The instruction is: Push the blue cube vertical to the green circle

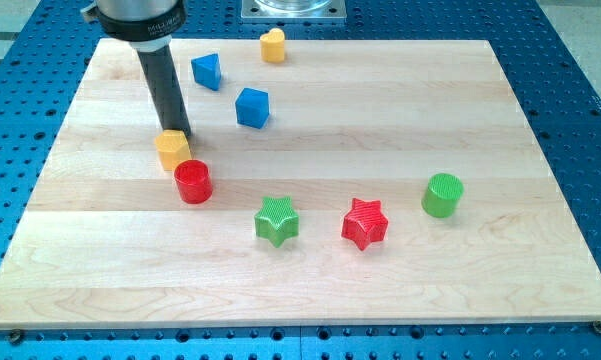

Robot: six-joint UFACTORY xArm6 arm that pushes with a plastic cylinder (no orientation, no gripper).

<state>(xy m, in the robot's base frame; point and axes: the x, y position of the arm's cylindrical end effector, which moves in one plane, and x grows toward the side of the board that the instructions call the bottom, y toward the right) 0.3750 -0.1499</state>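
Your tip (pixel 179 133) touches the yellow block (pixel 172 149), well left of the green cylinder (pixel 442 194).
Blue cube (pixel 252 107) sits on the worktop (pixel 400 110), up-left of that cylinder. No claw in view: plain rod only.

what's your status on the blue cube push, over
My tip at the yellow block, view's left. Blue cube untouched, far from green cylinder. Second blue block nearby; direct path unobstructed.

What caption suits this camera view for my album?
My tip touches a yellow block, left of the blue cube; green circle sits far right.
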